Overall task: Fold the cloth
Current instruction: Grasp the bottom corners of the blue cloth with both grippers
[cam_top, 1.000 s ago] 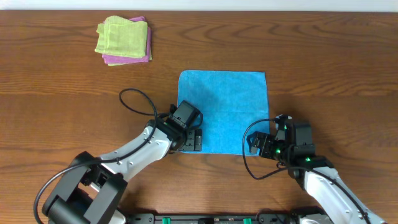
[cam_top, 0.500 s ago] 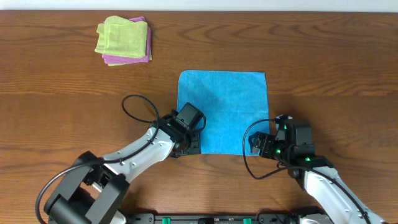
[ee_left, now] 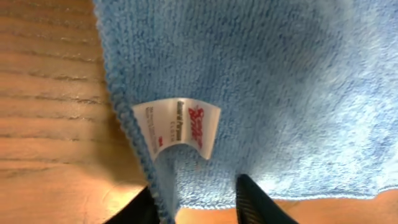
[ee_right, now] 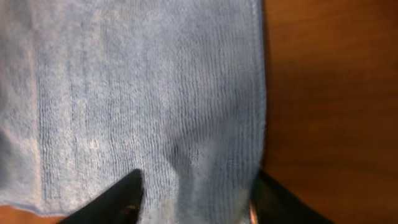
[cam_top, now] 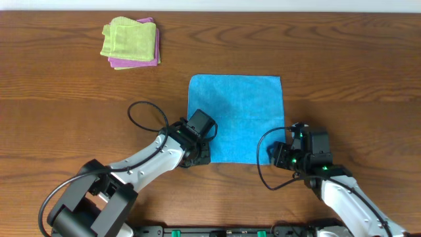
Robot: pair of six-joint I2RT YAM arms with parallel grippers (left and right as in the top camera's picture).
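The cloth [cam_top: 235, 118], seemingly soft and light, lies flat near the table's [cam_top: 342, 59] middle, best pinched at its near corners: the left gripper [ee_left: 198, 196] straddles one, grip unclear, the right gripper [ee_right: 199, 186] gapes around the other.

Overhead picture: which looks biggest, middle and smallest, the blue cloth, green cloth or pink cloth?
1. blue cloth
2. green cloth
3. pink cloth, though mostly hidden under the green one, so unsure.

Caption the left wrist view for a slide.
Left gripper open around the corner of the sky-blue cloth, just below its white label.
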